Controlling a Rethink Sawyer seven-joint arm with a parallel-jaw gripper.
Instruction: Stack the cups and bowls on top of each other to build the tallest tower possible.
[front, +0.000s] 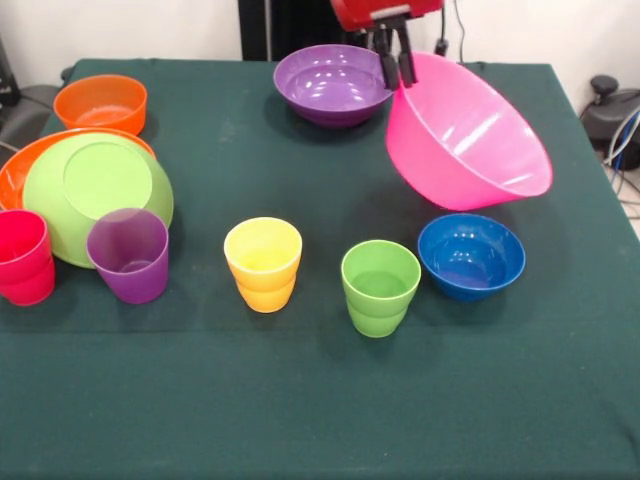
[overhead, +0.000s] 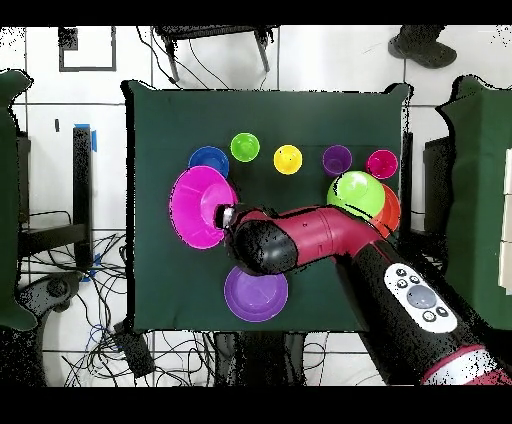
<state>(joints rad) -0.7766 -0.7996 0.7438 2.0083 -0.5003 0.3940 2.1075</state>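
Gripper (front: 397, 68) is pinched onto the rim of the pink bowl (front: 470, 145), one finger inside and one outside the wall. The pink bowl hangs tilted, mouth facing out and up, its lower edge just above the small blue bowl (front: 471, 256); whether it touches the table (front: 320, 400) I cannot tell. The overhead view shows the same grip at the bowl's rim (overhead: 222, 214).

Taking the pink bowl as landmark: the purple bowl (front: 333, 84) sits upright just beside it, on the gripper's side, close to the held rim. The green cup (front: 380, 287) stands near the blue bowl, then the yellow cup (front: 263, 264), both upright. Well apart, at the other end of the table, are the purple cup (front: 130, 254), the red cup (front: 24, 257), the lime green bowl (front: 95, 195) lying tipped in the large orange bowl (front: 20, 170), and the small orange bowl (front: 101, 103) behind them.

No tower yet; nothing is stacked on purpose. Pink looks meant as the base and needs flipping.

Risks, as judgement:
- Rim pinch on a big glossy bowl is a thin hold; the bowl could swing or slip out during the turn.
- The low edge could clip the blue bowl and shove it into the green cup.
- The swing could also bump the purple bowl.
- A tilted release would let the bowl roll on its rim.
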